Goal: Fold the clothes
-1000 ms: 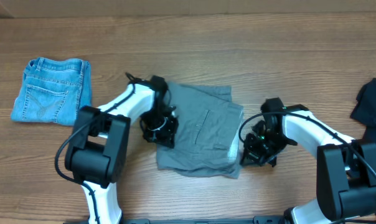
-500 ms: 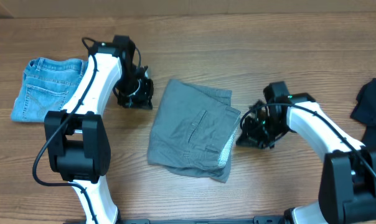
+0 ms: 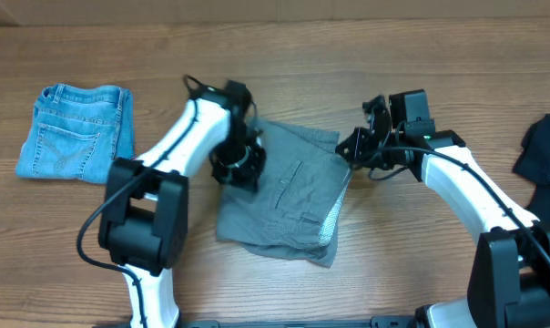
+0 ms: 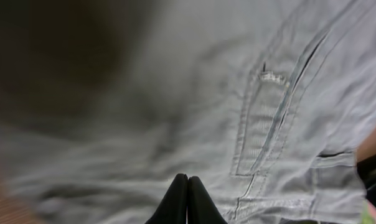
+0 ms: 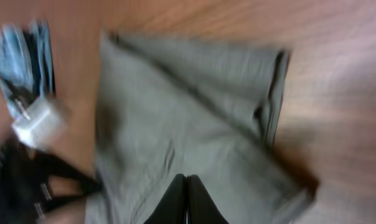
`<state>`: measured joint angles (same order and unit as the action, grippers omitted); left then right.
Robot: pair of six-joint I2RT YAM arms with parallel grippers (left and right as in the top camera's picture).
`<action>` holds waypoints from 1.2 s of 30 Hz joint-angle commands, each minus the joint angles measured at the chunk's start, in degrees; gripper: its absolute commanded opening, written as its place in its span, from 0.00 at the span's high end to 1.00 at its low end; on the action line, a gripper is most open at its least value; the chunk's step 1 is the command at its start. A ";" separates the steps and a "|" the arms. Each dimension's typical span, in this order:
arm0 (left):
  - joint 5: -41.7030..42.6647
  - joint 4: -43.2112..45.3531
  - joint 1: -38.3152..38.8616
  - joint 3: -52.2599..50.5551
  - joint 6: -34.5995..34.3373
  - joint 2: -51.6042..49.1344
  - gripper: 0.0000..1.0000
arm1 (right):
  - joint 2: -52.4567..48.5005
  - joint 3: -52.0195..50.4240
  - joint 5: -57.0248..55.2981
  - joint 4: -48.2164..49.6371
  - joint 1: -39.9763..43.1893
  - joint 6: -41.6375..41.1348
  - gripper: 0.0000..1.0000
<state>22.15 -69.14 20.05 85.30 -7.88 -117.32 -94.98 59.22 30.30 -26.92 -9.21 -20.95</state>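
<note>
The grey shorts (image 3: 284,196) lie folded into a rough rectangle at the middle of the table, a pocket seam facing up. My left gripper (image 3: 243,171) hangs over their upper left edge, shut, with nothing between its fingertips (image 4: 188,182); grey cloth (image 4: 238,93) fills the left wrist view below them. My right gripper (image 3: 348,148) is at the shorts' upper right corner, also shut and empty (image 5: 187,182), above the grey fabric (image 5: 188,106). The light-blue denim shorts (image 3: 75,132) lie folded at the far left. A black garment (image 3: 541,146) lies at the right edge.
The wooden tabletop (image 3: 421,55) runs bare along the back. My left arm (image 3: 179,137) stretches between the denim shorts and the grey shorts. My right arm (image 3: 466,178) crosses the space between the grey shorts and the black garment.
My left gripper swung out toward the denim shorts and has come back to the grey shorts' left edge. My right gripper moved from their right edge up to the upper right corner.
</note>
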 commanded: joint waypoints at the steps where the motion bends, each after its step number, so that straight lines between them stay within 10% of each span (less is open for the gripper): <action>1: 0.46 1.16 1.42 -3.48 -2.47 0.02 0.96 | -3.52 -0.90 -2.49 3.04 -0.22 -8.00 0.96; 10: -5.38 16.55 2.05 -11.06 -6.54 0.00 0.94 | -15.72 -0.90 3.28 3.32 -2.01 -15.78 0.96; 21: -4.13 36.92 -2.40 -4.52 -6.16 0.00 0.89 | -12.94 -0.90 -6.32 -20.00 -5.38 -20.48 0.96; 31: -1.14 4.24 -9.07 27.06 -2.84 0.02 0.78 | -0.90 1.81 -9.05 -21.22 -7.50 -7.52 0.96; 36: -1.20 -13.16 -8.94 31.78 -2.82 0.02 0.92 | 3.34 3.10 -5.03 -18.29 -7.50 1.29 0.96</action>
<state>19.88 -78.70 10.24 116.09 -11.84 -117.58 -94.02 60.60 23.51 -46.41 -16.75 -26.70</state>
